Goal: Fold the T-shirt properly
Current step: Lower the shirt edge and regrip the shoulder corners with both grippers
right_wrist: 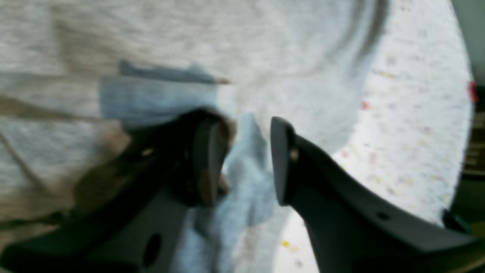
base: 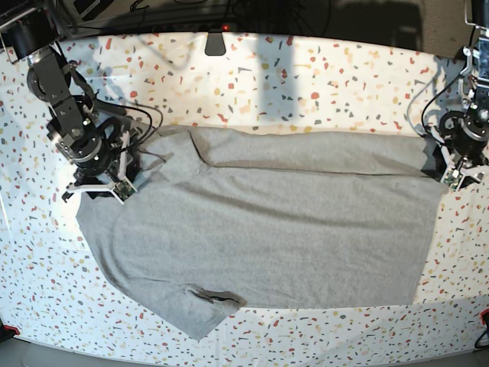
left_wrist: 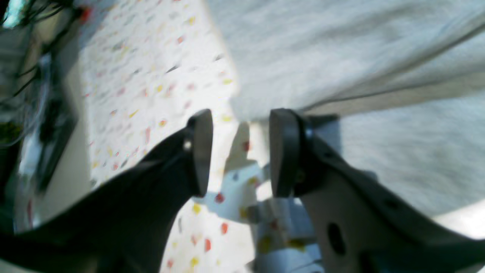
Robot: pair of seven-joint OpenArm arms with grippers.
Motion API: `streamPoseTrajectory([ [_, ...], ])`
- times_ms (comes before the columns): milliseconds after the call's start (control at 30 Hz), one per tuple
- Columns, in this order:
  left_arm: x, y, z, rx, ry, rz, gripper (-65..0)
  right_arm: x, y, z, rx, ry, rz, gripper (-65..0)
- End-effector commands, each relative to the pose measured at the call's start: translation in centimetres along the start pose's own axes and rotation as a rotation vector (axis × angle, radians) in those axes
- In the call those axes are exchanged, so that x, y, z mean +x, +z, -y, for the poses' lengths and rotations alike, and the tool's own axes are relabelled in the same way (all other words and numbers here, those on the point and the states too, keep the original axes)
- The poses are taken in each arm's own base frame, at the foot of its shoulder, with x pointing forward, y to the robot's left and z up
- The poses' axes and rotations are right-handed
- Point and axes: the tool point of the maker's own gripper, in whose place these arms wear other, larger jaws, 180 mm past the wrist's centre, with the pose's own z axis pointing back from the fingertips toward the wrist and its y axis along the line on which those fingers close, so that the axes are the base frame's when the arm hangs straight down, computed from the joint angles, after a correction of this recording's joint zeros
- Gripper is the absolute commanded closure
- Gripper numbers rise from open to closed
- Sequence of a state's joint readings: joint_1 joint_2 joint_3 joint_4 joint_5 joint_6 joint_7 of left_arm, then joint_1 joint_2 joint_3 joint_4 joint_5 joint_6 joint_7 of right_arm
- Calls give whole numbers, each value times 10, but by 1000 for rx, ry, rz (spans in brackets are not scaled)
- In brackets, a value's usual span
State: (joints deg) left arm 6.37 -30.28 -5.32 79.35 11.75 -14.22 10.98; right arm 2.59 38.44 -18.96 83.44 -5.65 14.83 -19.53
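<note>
The heather-grey T-shirt (base: 267, 222) lies spread on the table, plain side up, with no lettering showing. Its far long edge is folded over in a band (base: 306, 145). My left gripper (left_wrist: 240, 151) is open and empty. It hovers over the table just off the shirt's corner (left_wrist: 242, 110), at the base view's right (base: 456, 174). My right gripper (right_wrist: 242, 163) is open, with a bunched bit of shirt cloth (right_wrist: 246, 170) between its jaws. It sits at the shirt's sleeve end at the base view's left (base: 122, 182).
The terrazzo-patterned table (base: 306, 69) extends beyond the shirt on all sides. Cables (base: 153, 115) trail near the right arm's base. A dark object (base: 215, 42) sits at the table's far edge. A crumpled sleeve (base: 210, 300) lies at the shirt's near edge.
</note>
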Motion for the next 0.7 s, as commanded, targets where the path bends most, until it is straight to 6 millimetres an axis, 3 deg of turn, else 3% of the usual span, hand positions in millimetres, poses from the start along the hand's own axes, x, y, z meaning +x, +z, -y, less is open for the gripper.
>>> streamPoseTrajectory([
  [0,9,1,-23,67,-9,19,-243,15,5,25,-59,11,47,-237],
  [167,-16,4,-34,101,-51,-118,-243,27,20,40,-89,17,65,-237],
  [333,-21,14,-34,59,-117,-139,-240,22,36,24,-45,25,63,-237],
  [533,-6,38,0,-42,-244,-69,-228,-6,55,-7,-32,101,-19,-237],
  [667,-11,50,27,-137,-312,-24,-228,-20,67,-27,-9,111,-65,-237],
])
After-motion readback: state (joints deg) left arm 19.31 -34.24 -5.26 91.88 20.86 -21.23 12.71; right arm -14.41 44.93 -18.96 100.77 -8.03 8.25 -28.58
